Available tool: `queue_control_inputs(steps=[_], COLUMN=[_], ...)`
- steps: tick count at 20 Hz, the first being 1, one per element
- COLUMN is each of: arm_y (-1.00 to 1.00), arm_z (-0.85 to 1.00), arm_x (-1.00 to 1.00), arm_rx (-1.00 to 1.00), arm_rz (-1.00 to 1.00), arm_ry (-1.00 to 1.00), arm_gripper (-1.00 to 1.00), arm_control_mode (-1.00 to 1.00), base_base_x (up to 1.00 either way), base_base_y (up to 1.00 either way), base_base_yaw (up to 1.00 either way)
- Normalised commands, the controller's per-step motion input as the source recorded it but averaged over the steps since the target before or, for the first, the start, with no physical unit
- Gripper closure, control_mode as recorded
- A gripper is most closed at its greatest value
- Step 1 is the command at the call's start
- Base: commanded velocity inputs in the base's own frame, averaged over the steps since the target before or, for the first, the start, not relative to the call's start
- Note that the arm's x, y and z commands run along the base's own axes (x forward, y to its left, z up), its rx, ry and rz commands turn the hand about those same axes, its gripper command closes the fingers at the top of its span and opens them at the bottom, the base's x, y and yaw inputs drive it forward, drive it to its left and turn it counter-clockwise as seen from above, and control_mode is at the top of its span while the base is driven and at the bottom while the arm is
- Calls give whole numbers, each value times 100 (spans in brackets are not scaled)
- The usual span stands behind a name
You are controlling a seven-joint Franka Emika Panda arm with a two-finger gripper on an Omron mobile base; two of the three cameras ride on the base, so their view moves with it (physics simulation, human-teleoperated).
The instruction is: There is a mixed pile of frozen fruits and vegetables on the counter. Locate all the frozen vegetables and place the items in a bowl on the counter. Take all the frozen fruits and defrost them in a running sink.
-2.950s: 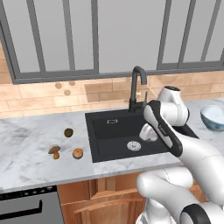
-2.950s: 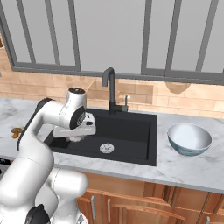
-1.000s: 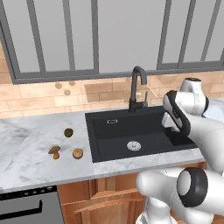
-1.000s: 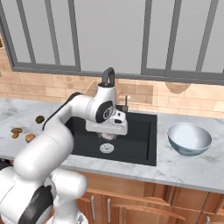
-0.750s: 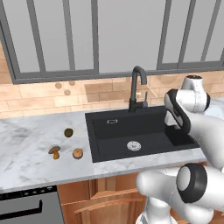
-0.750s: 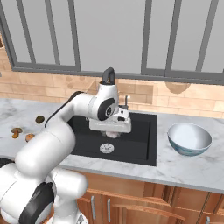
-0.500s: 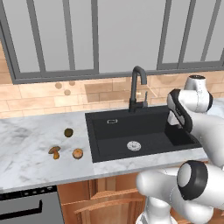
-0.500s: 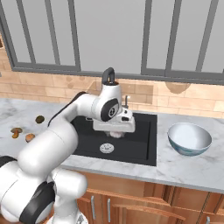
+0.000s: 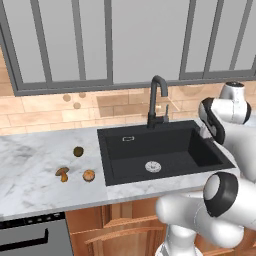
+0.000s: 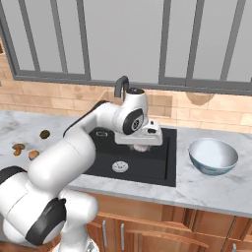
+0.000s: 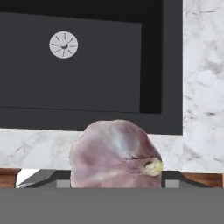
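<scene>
The hand (image 10: 141, 146) holds the pinkish-white bulb (image 11: 114, 154) over the right part of the sink (image 10: 129, 156) — the bowl (image 10: 213, 156) waits well apart on the tabletop (image 10: 216, 186). The bulb looks small, light and firm, likely slick if frozen; its lumpy middle seems the safest place to pinch. The hand view shows its papery skin and yellowish root end, which the base views blur; both base views give a clear look at the mushroom (image 9: 62, 173), orange ball (image 9: 88, 175) and dark olive-brown ball (image 9: 78, 151) lying left of the sink.
</scene>
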Motion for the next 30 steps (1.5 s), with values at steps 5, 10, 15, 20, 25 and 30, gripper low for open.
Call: queue_control_inputs(steps=[5,10,15,20,25,30], arm_y=[-24,-27,-26,-34,-38,-41], arm_z=[20,16,9,10,6,10], arm_x=[6,6,13,14,5,10], arm_rx=[-2,-3,-4,-4,-2,-2], arm_rz=[-1,0,0,0,-1,-4], arm_ry=[0,0,-2,0,0,4], arm_gripper=[100,100,100,100,100,100], arm_control_mode=[-100,-100,-100,-100,-100,-100], base_base_x=[0,0,0,0,0,0], base_base_y=[0,0,0,0,0,0], base_base_yaw=[0,0,0,0,0,0])
